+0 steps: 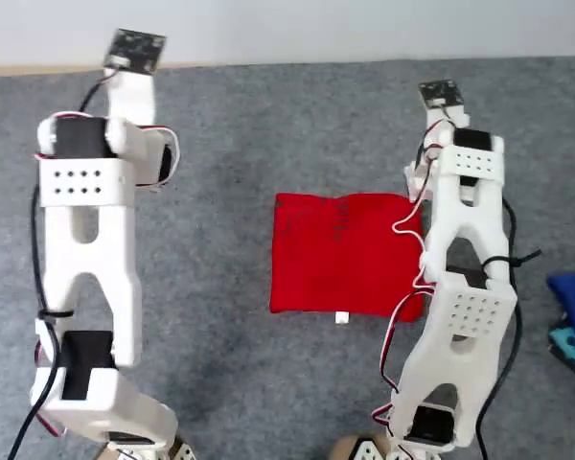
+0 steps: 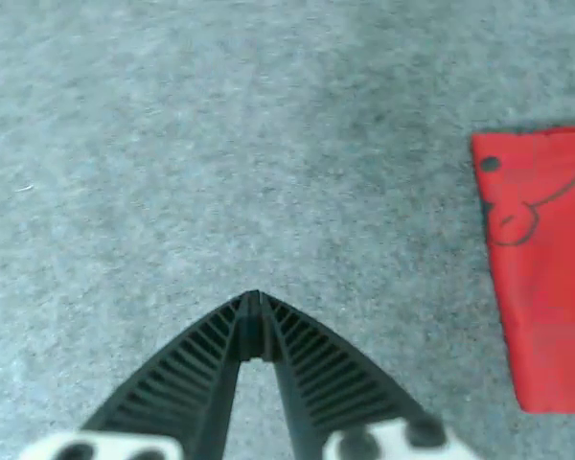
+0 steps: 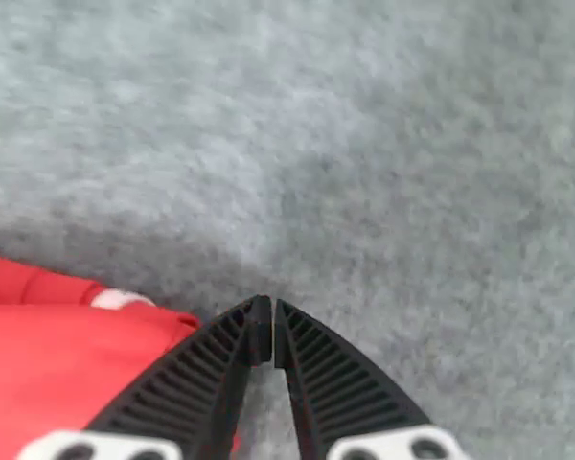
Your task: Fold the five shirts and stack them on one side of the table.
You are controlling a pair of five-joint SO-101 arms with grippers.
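Left gripper (image 2: pixel 254 309) hangs with its black ribbed fingers (image 2: pixel 187 369) pressed tip to tip, clasping nothing, above bare grey felt-like table covering (image 1: pixel 220 240). The right gripper (image 3: pixel 266 314) is likewise drawn together to a hairline, nothing between its fingers (image 3: pixel 340 383), with a corner of the red shirt (image 3: pixel 57 364) just beside it.

Seen from the high view, the red shirt (image 1: pixel 340 254) lies folded into a neat rectangle at centre frame, flat on the covering, a small white tab (image 1: pixel 342 317) showing at its lower edge. The left arm (image 1: pixel 86 240) stands at the left of the frame, well apart from the shirt. The right arm (image 1: pixel 465 278) rises at the right, overlapping the shirt's right edge, its red and white cables (image 1: pixel 409 225) looping across the cloth.

A pile of blue and teal fabric (image 1: pixel 573 307) sits at the right edge of the frame. Along the top runs a pale wall (image 1: pixel 287 29) where the grey covering ends
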